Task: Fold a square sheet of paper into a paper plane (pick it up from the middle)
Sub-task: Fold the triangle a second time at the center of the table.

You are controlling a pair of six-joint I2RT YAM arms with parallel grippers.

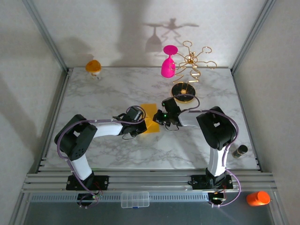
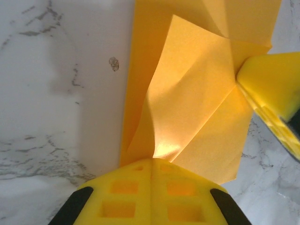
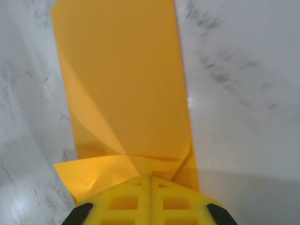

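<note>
The square sheet of paper [image 1: 151, 117] is yellow-orange and lies partly folded on the marble table between both arms. My left gripper [image 1: 141, 121] comes at it from the left. In the left wrist view the left gripper [image 2: 151, 161] is shut, and a raised flap of the sheet [image 2: 187, 93] runs into the seam between its tips. My right gripper [image 1: 159, 117] meets the sheet from the right; its yellow finger [image 2: 272, 89] touches the flap's far corner. In the right wrist view the right gripper [image 3: 150, 176] is shut where the creases of the sheet [image 3: 122, 84] converge.
A gold rack [image 1: 192, 61] with a round black base [image 1: 183, 91] stands at the back right, a pink goblet [image 1: 168, 61] hanging on it. An orange-topped white cup [image 1: 93, 67] sits at the back left. A small dark bottle [image 1: 240, 151] stands near the right edge.
</note>
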